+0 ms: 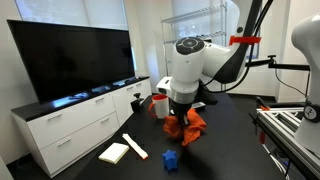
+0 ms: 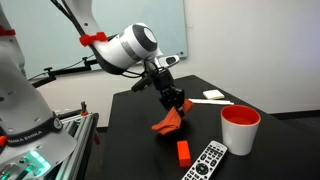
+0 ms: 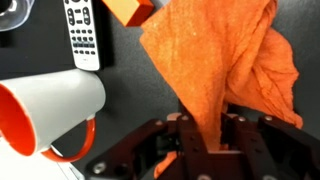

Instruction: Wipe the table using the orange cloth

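One pincer (image 3: 205, 140) clamped on orange cloth (image 3: 215, 60) | cloth drapes beneath it over black table (image 2: 133, 127) | white mug (image 3: 50, 105) near its side

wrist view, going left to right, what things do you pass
white mug → remote → orange block → orange cloth

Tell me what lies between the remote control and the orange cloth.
An orange block lies between the remote control and the orange cloth, seen best in the wrist view.
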{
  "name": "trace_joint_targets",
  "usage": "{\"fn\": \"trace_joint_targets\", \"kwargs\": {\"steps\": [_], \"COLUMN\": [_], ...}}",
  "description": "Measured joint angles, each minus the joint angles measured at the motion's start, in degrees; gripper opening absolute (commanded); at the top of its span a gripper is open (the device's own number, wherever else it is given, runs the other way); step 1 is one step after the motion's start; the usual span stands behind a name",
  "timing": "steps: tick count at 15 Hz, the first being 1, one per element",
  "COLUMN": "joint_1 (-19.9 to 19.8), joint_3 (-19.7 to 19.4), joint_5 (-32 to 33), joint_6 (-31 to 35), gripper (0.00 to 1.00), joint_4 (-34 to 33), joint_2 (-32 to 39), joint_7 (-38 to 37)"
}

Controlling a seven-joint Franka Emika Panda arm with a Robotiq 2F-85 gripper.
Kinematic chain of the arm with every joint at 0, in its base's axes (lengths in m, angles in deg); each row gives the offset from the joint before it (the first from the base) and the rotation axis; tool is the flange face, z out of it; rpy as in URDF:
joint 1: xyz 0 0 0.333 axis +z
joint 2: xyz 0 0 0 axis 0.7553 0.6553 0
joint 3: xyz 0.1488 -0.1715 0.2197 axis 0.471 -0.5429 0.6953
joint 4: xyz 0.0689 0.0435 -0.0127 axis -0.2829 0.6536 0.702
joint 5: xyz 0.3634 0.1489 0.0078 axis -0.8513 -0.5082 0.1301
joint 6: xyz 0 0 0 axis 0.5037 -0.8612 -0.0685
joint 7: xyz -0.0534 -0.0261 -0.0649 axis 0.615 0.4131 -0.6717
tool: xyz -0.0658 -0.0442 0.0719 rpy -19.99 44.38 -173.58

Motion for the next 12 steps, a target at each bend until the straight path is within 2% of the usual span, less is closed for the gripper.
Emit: {"fn": "trace_joint_targets", "kwargs": {"steps": [3, 8, 12], "joint_1": [-0.1, 0.02, -0.01], "joint_3": [0.6, 1.16, 0.91], "joint_5": [-3.25, -3.5, -2.99], "joint_6": [1.8, 2.05, 0.99], "gripper": [0.03, 0.03, 0.03], "joint_4": [-1.47, -1.52, 0.9], "joint_2": [0.56, 1.73, 1.88], "joint_7": [0.66, -0.11, 0.27]}}
